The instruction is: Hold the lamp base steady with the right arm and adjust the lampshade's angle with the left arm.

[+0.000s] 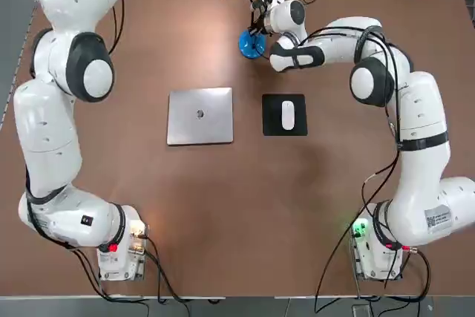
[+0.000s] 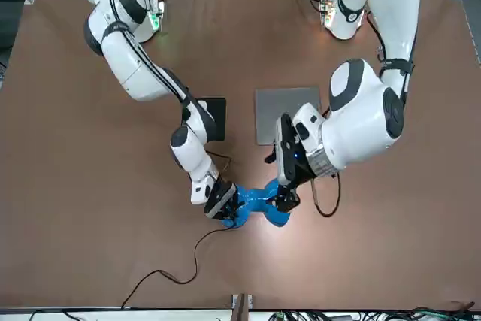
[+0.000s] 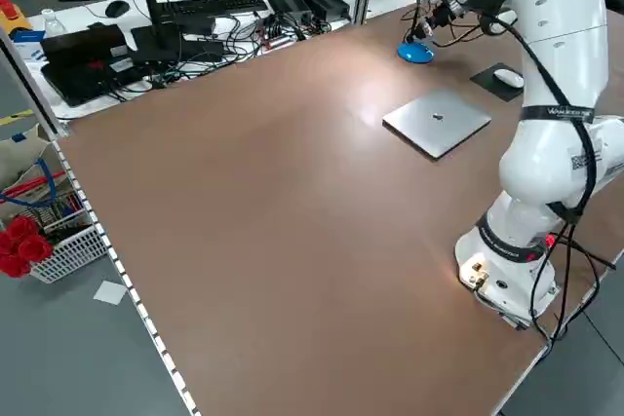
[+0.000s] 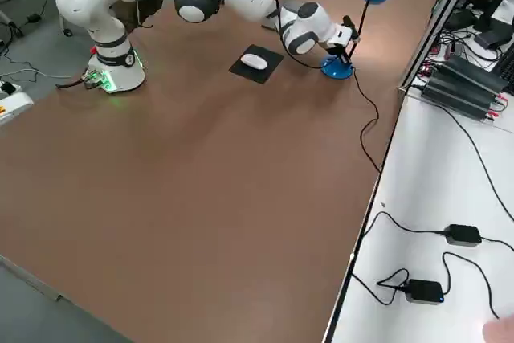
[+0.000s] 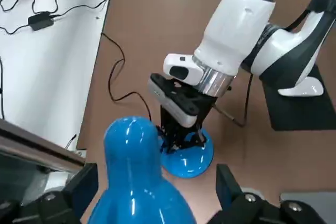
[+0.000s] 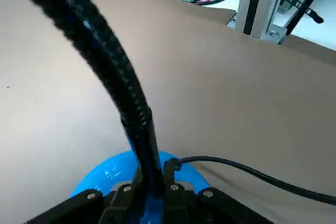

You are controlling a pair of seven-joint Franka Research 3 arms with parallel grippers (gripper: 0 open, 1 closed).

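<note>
Already half done: right hand (image 5: pixel 181 141) clamped on black neck just above lamp base (image 1: pixel 251 44), pinning it at far edge of surface (image 1: pixel 148 206). Left hand (image 5: pixel 152 192) wide open, straddling lampshade (image 5: pixel 137 177), not gripping. Tilt adjustment not yet made.

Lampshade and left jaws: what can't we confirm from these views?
- Lampshade opening: faces away in every view; its lit or unlit inside is unseen.
- Left gripper: open jaws flank the shade; contact unclear, cut off by the left wrist view's bottom edge.
- Front view: left arm hides part of the shade.
- Lamp base: partly hidden under the right gripper.
</note>
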